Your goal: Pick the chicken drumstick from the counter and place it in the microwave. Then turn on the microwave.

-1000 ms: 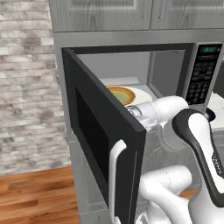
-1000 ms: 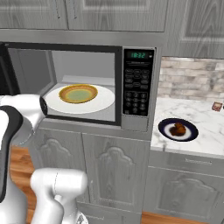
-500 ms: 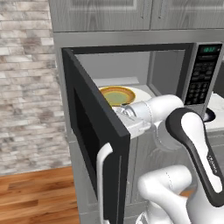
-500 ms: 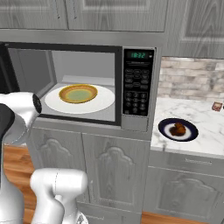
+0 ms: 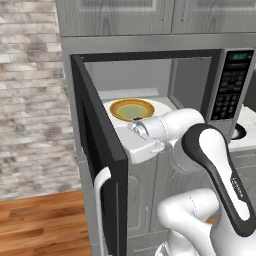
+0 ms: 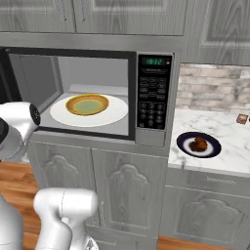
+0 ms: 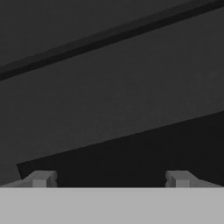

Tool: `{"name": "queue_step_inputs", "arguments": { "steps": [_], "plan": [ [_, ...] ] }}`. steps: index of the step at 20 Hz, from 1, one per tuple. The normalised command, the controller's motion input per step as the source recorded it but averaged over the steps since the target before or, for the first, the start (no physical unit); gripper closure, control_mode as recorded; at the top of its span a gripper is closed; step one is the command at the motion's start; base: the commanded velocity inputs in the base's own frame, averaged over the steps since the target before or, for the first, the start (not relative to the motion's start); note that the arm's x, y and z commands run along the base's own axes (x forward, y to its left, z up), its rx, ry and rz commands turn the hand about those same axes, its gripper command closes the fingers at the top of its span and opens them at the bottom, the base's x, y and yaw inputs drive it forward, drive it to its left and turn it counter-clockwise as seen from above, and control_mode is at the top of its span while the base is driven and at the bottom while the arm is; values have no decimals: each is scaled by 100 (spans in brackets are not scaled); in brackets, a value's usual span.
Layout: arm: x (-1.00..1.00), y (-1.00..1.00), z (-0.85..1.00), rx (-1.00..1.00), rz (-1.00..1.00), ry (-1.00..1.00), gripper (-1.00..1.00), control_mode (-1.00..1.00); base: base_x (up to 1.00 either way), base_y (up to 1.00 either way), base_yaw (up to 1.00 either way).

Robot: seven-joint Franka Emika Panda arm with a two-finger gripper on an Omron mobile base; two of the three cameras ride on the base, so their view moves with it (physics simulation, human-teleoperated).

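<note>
The chicken drumstick (image 6: 198, 144) lies on a dark blue plate (image 6: 185, 141) on the counter (image 6: 224, 129), right of the microwave (image 6: 97, 53). The microwave door (image 5: 97, 145) hangs open to the left. Inside, a yellow-brown bowl (image 6: 88, 103) sits on the white turntable (image 6: 114, 113). My gripper (image 7: 109, 179) is open and holds nothing; its fingertips (image 7: 41, 178) stand close to the dark inner face of the door. In the left base view my white hand (image 5: 142, 142) reaches left from in front of the oven opening to the door, far from the drumstick.
The keypad (image 6: 149, 97) with its green display (image 6: 154, 61) is on the microwave's right side. Grey cabinets (image 6: 122, 190) run below, with wall cabinets above. A small brown item (image 6: 241, 118) lies at the back of the counter. A brick wall (image 5: 30, 100) stands left of the door.
The microwave door has swung wider open to the left, and my hand has followed it leftward. The drumstick and the bowl have stayed put.
</note>
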Motion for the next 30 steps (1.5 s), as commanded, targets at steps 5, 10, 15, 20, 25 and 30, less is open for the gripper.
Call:
{"name": "queue_step_inputs", "arguments": {
  "steps": [5, 10, 15, 20, 25, 30],
  "plan": [
    [0, 18, 0, 0, 0, 0, -100, -100, 0, 0, 0],
    [0, 20, 0, 0, 0, 0, -100, -100, 0, 0, 0],
    [0, 22, 0, 0, 0, -1, -100, -100, 0, 0, 0],
    [0, 20, 0, 0, 0, 0, -100, -100, 0, 0, 0],
    [0, 10, 0, 0, 0, 0, -100, -100, 0, 0, 0],
    [-7, -18, 0, 0, 0, -8, -100, -100, 0, 0, 0]
  ]
}}
